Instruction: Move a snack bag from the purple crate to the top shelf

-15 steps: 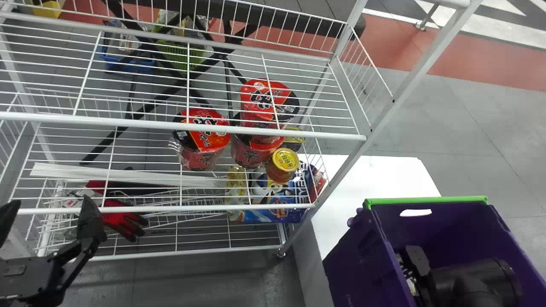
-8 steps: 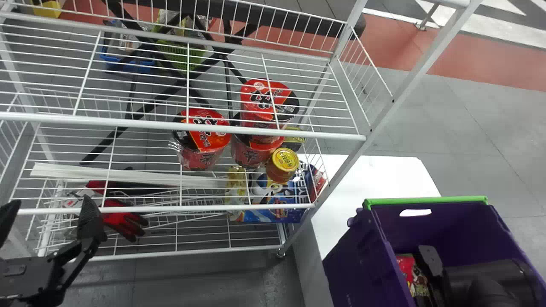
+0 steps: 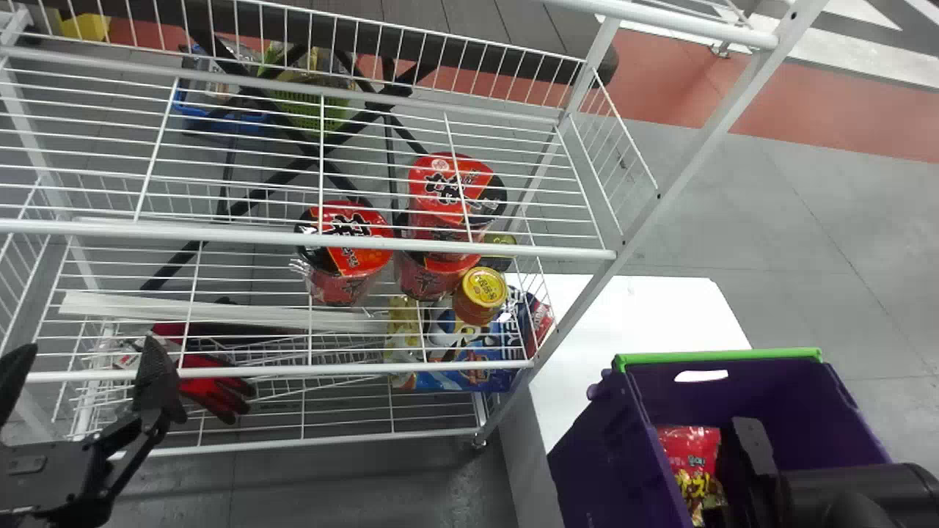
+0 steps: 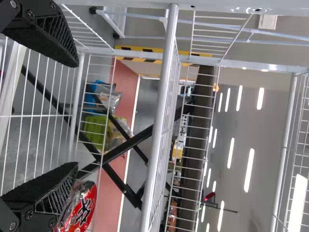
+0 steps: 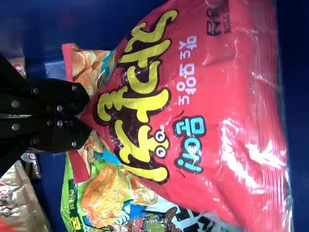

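Our right gripper (image 5: pixel 87 116) has its jaws pinching the red snack bag (image 5: pixel 222 111) by one end — the wide part hangs below, so we should lift high.

Three red cups (image 3: pixel 339 287), one purple crate (image 3: pixel 605 447)

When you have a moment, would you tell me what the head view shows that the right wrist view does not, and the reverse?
Head view: the wire rack, noodle cups, yellow-lidded jar, red-and-black glove and open left tool.
Right wrist view: the green-edged snack bag and gold-coloured packet.
Shared: the red snack bag, its corner pinched by the right tool, inside the purple crate.
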